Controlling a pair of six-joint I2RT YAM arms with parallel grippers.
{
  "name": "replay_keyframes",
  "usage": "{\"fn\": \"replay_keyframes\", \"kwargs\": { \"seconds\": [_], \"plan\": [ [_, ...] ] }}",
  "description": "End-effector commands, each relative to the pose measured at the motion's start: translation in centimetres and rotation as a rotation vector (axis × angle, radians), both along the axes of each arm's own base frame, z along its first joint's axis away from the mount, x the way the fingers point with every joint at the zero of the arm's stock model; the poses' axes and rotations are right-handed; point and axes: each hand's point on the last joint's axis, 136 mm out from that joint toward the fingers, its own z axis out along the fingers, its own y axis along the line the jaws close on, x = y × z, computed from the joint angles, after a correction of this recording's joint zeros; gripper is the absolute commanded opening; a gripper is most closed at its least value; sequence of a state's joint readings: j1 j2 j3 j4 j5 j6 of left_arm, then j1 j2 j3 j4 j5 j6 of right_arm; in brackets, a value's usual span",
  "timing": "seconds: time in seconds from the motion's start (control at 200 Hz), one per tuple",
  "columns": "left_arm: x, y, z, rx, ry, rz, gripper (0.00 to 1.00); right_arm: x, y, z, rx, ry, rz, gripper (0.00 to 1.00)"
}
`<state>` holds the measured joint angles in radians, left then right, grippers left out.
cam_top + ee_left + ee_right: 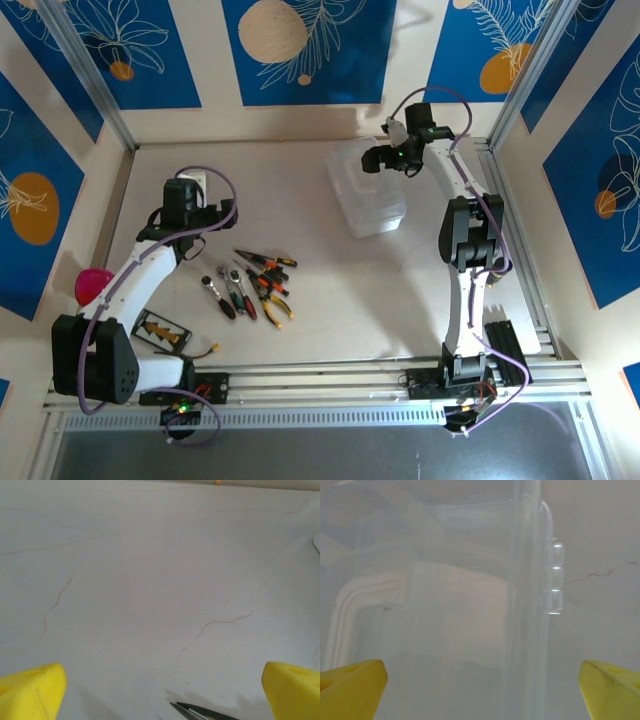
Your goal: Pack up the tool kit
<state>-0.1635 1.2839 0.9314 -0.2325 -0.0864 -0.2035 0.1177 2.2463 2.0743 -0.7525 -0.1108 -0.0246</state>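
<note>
Left end effector (161, 690) is spread wide: we see its yellow fingertips (30, 690) at the two bottom corners of the left wrist view, with bare pale worktop (330, 290) between them and nothing held. A pointed metal tool tip (192, 711) pokes in at the bottom edge between the fingertips, touching neither.

Right end effector (480, 690) is also spread, yellow fingertips (350, 685) far apart at the bottom corners and gripping nothing. Between and beyond them is the clear plastic case (445, 605), seen very close, with a ribbed tab on its right edge. The lid is down.

From the top view we place the case at the far right-centre of the worktop, with the right arm's wrist over its far end. The tools (255, 285) lie loose in a cluster on the worktop left of centre, well apart from the case. We pick out yellow-handled pliers (275, 310) at the near right of the cluster, red-and-black screwdrivers (240, 298) in the middle and a small metal wrench (215, 285) on the left. The left arm's wrist sits just beyond the cluster on its far left.

A pink ball (92, 285) sits at the left edge. A flat black card (160, 330) with orange marks lies near the left arm's base.
</note>
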Motion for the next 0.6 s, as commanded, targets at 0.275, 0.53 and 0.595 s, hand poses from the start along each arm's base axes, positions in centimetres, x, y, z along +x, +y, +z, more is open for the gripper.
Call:
{"fn": "replay_keyframes", "kwargs": {
  "seconds": [0.275,0.53,0.595],
  "plan": [
    [-0.2,-0.4,-0.7,0.002,0.005,-0.013,1.0,-3.1,2.1,-2.3,0.094,0.116,0.087,0.99],
    [0.2,-0.8,-1.3,-0.01,0.017,-0.026,1.0,-3.7,1.2,-4.6,0.035,0.17,0.057,0.96],
    [0.2,-0.7,-1.3,-0.011,0.015,-0.023,1.0,-3.7,1.0,-4.7,0.032,0.177,0.047,0.87]
  ]
}}
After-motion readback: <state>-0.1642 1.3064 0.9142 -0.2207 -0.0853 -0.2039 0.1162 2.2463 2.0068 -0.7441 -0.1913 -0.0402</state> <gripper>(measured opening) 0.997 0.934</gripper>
